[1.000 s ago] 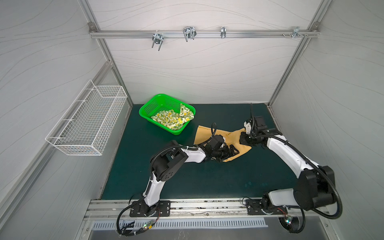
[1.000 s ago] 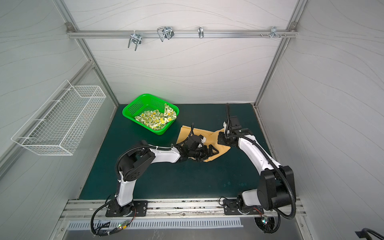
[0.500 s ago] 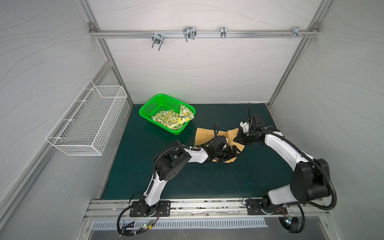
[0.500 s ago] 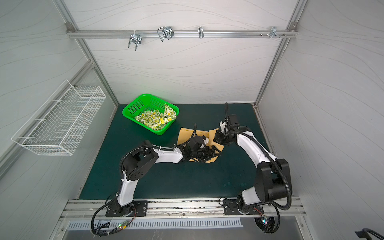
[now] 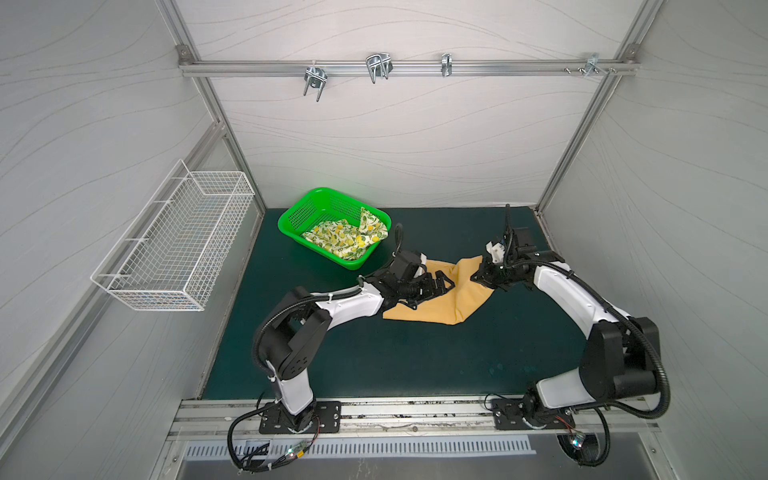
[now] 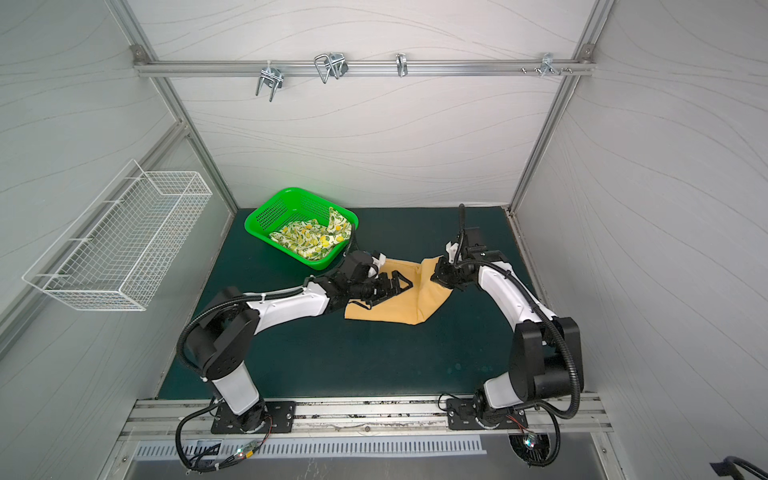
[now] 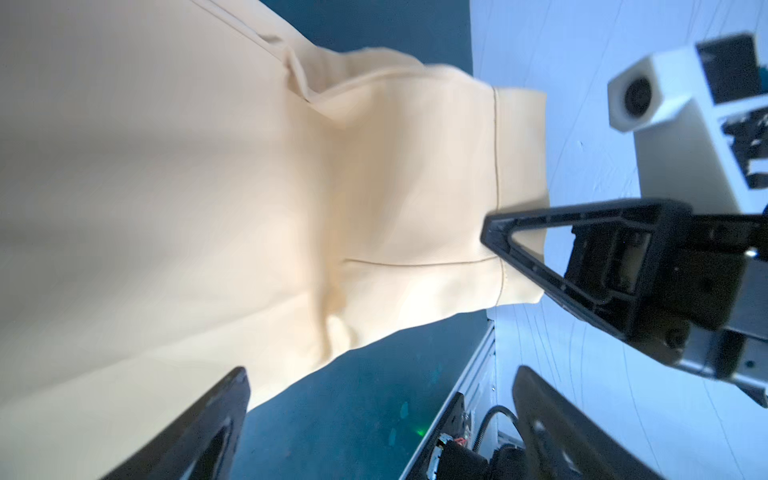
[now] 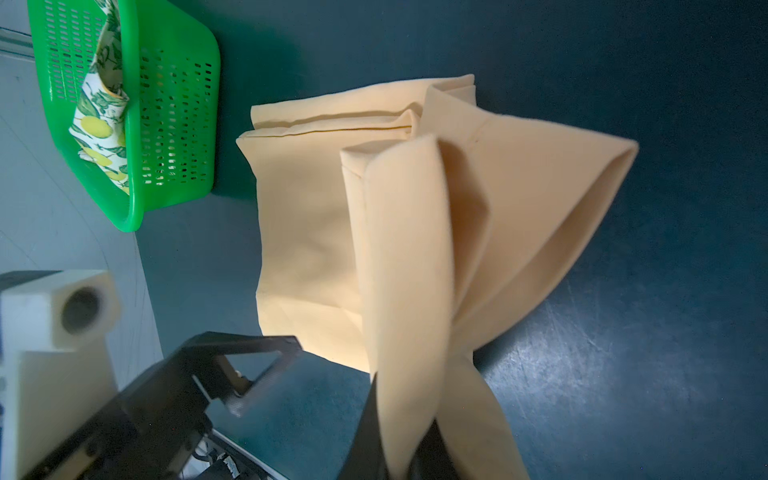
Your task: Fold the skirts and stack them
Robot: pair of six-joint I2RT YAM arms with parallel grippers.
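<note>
Skirts: two, well apart from each other.
Mustard skirt (image 5: 432,312) (image 6: 395,309) (image 7: 199,174) (image 8: 307,249): one, plain, lying on the dark green mat (image 5: 374,357) (image 6: 353,357) between the two arms. Its larger part lies flat and its right-hand part is raised off the mat.
Lemon skirt (image 5: 345,242) (image 6: 309,243) (image 8: 97,124): one, cream with yellow lemons and green leaves. It lies crumpled inside the green basket, with one corner standing up against the basket's wall.
Green basket (image 5: 313,208) (image 6: 270,216) (image 8: 174,104): one, perforated plastic, at the back left of the mat. A strip of bare mat shows between it and the mustard skirt.
Arms: two, the left arm (image 5: 349,303) and the right arm (image 5: 565,291), both white and black, with their bases at the front edge.
Left gripper (image 5: 434,291) (image 6: 390,293) (image 7: 380,374): one, jaws spread wide and holding nothing, well over the flat left part of the mustard skirt. Its fingers do not touch the cloth.
Right gripper (image 5: 482,278) (image 6: 438,276) (image 8: 399,449): one, jaws pressed together on a bunched edge of the mustard skirt. It holds that edge above the mat, and the cloth hangs down in layered folds.
Grippers together: near each other over the same skirt, not touching.
Wire basket (image 5: 174,249) (image 6: 120,245): one, white, fixed to the left wall.
Rail (image 5: 498,68): one aluminium bar across the back wall. Three metal hooks (image 5: 313,81) hang along it, and a smaller fitting sits near its right end.
</note>
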